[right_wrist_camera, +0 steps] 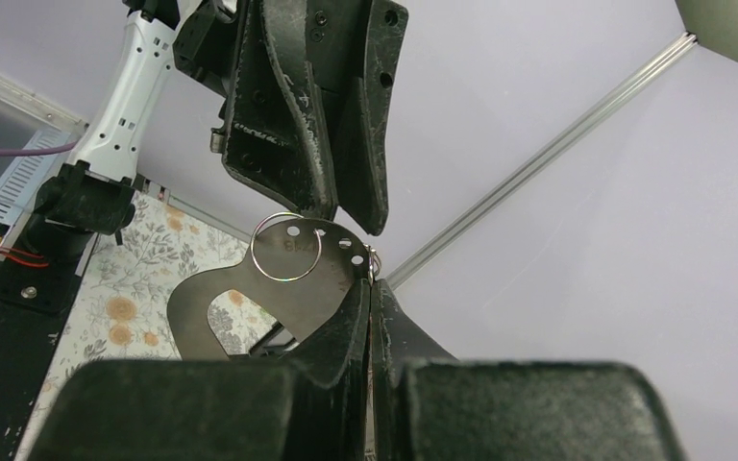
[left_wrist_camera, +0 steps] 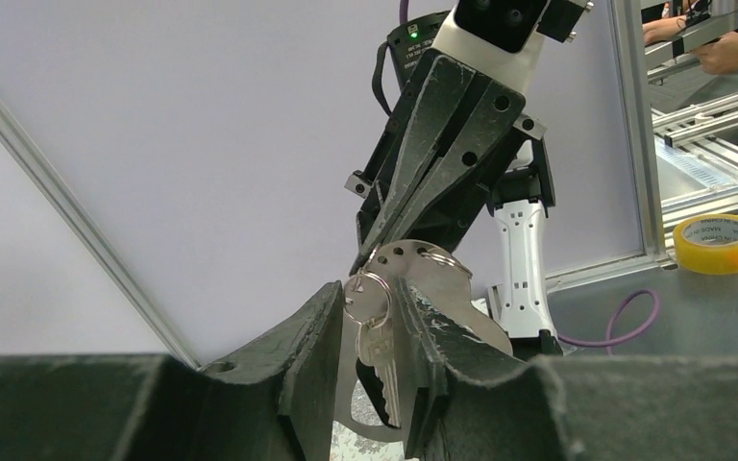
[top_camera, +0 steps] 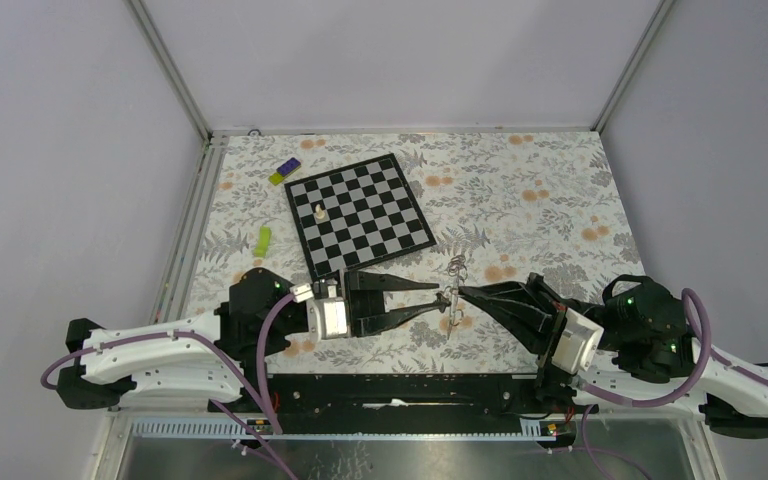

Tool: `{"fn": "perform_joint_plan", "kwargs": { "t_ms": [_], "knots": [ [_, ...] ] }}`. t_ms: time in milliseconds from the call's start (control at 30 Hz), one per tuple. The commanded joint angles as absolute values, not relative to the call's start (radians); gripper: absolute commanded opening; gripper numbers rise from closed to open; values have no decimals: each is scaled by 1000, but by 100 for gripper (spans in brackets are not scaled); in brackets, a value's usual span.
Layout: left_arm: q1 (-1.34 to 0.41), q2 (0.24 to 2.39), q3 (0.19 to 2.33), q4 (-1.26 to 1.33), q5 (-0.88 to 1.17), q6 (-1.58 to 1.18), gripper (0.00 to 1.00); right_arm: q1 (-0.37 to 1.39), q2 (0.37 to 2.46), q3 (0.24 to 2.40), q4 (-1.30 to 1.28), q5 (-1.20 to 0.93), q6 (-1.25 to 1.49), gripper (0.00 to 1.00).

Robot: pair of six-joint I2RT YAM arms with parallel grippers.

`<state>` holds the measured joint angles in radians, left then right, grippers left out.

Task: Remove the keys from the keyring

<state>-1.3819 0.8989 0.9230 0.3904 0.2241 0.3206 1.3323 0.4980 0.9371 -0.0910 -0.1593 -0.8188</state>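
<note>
Both grippers meet over the flowered table in front of the chessboard. The keyring is a flat silvery plate (left_wrist_camera: 456, 293) with holes and thin wire rings (right_wrist_camera: 286, 247). My right gripper (right_wrist_camera: 370, 288) is shut on the plate's edge and holds it up off the table. A silvery key (left_wrist_camera: 378, 341) hangs from a small wire ring on the plate. It sits between the fingers of my left gripper (left_wrist_camera: 368, 288), which are partly open. In the top view the left gripper (top_camera: 443, 297) and the right gripper (top_camera: 463, 293) nearly touch, with more silvery metal (top_camera: 455, 266) just beyond them.
A chessboard (top_camera: 360, 215) with one white piece (top_camera: 319, 211) lies behind the grippers. A green object (top_camera: 263, 240) and a purple-and-yellow one (top_camera: 285, 172) lie to its left. A yellow tape roll (left_wrist_camera: 717, 243) sits outside the enclosure.
</note>
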Motion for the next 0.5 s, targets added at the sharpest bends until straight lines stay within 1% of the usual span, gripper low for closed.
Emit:
{"fn": "perform_joint_plan", "kwargs": {
  "t_ms": [0, 467],
  "knots": [
    [-1386, 899, 943, 411, 250, 304, 31, 1329, 491, 935, 26, -153, -839, 0],
    [-1386, 915, 952, 410, 265, 303, 31, 1328, 498, 929, 30, -155, -839, 0]
  ]
}}
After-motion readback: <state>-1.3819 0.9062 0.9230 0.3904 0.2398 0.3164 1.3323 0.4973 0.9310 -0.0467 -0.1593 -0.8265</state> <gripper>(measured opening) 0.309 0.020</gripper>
